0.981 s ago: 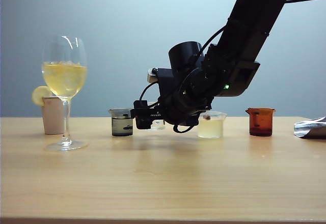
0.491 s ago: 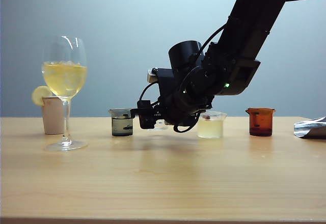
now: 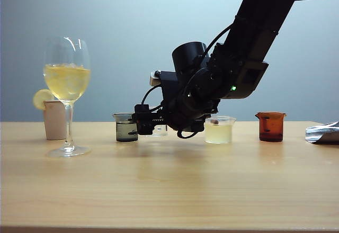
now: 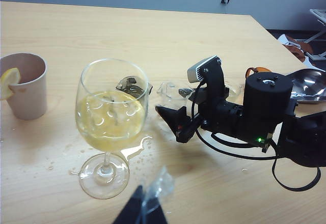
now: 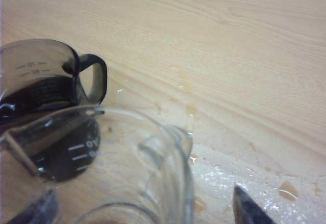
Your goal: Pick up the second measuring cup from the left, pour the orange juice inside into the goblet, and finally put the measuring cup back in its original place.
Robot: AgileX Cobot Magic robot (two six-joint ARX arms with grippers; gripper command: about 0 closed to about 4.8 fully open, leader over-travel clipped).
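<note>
The table [image 3: 169, 190] is pale wood, wet with droplets around the goblet's foot. The right arm [image 3: 265, 26] slants down from the upper right of the exterior view, and its right gripper [image 3: 144, 124] hangs low over the table in the row of cups. In the right wrist view its dark fingertips [image 5: 247, 208] stand wide apart on either side of the cup, jaws open, not pressing the glass. The goblet [image 3: 67, 92] stands upright at the left, its bowl holding the juice [image 3: 67, 80] with ice. Behind it is a pinkish mug [image 3: 54, 119] with a lemon slice [image 3: 41, 98] on its rim. The cup [image 5: 107, 168], clear and looking empty, sits on the table between the open jaws, just beside the smoky beaker [image 3: 126, 127]. Further right stand a cup of pale liquid [image 3: 219, 130] and an amber cup [image 3: 271, 126]. The left gripper [image 4: 145, 206] shows only its tips near the goblet's foot; these look nearly closed, seemingly on a scrap of clear film [image 4: 159, 186].
</note>
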